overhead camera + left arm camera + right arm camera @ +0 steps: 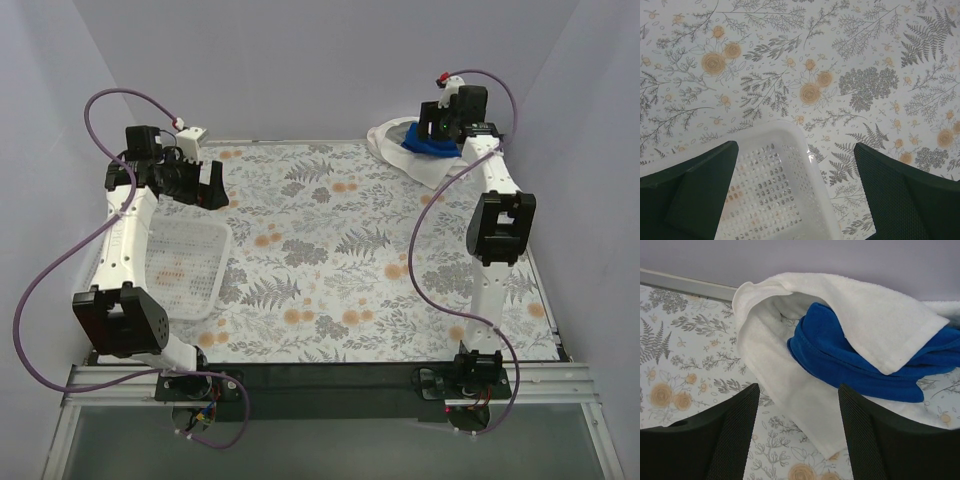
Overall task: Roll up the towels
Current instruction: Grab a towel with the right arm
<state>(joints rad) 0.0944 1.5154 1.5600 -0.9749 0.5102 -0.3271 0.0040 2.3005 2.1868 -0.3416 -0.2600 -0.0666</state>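
The white towel (805, 400) lies crumpled at the table's far right corner, folded over the royal blue towel (850, 365); both also show in the top view, white (390, 135) and blue (428, 146). My right gripper (799, 430) is partly open and empty just above the white towel's near edge, by the back wall (447, 118). My left gripper (795, 200) is open and empty, high above the far corner of the basket, at the far left (200, 178).
A white perforated plastic basket (213, 262) sits at the left of the floral tablecloth (330, 260), its rim under my left gripper (812, 170). Purple walls close the back and sides. The table's black front edge (330, 380) runs between the arm bases.
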